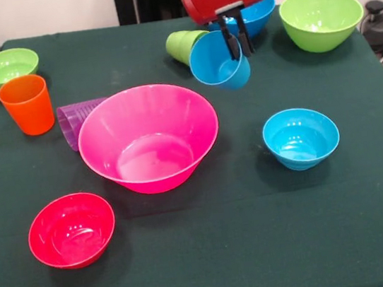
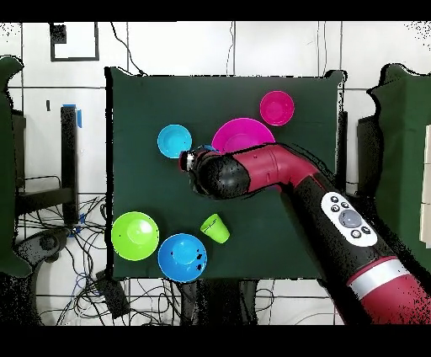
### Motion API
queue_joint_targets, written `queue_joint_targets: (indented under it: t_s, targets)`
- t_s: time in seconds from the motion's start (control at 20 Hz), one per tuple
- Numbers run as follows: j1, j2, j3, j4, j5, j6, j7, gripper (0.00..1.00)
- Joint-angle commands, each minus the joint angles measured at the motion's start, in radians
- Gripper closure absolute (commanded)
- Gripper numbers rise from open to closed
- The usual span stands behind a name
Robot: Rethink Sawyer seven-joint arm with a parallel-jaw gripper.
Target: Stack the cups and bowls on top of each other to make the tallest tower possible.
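Gripper: clamped on the light blue cup (rim pinched, cup tilted, lifted).
Pink bowl: just left, nearer, empty.

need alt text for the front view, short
The robot's tool holds a light blue cup by its rim, tilted above a dark green table. A big pink bowl sits mid-table, with smaller red, blue and green bowls around it.
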Motion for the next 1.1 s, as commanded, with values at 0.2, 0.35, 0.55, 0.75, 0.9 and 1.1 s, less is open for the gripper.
queue_joint_targets:
  t_s: [0.2, 0.35, 0.55, 0.75, 0.9, 1.1]
  targets:
    - [-0.041, -0.007, 0.082, 0.017, -0.081, 0.108, -0.315, 1.0]
    - [-0.055, -0.003, 0.097, -0.012, -0.107, 0.157, -0.392, 1.0]
    - [-0.059, -0.009, 0.099, -0.041, -0.135, 0.199, -0.449, 1.0]
    - [-0.073, -0.016, 0.101, -0.044, -0.151, 0.205, -0.47, 1.0]
    - [-0.082, -0.04, 0.106, -0.046, -0.143, 0.227, -0.476, 1.0]
    - [-0.099, -0.035, 0.111, -0.04, -0.141, 0.221, -0.486, 1.0]
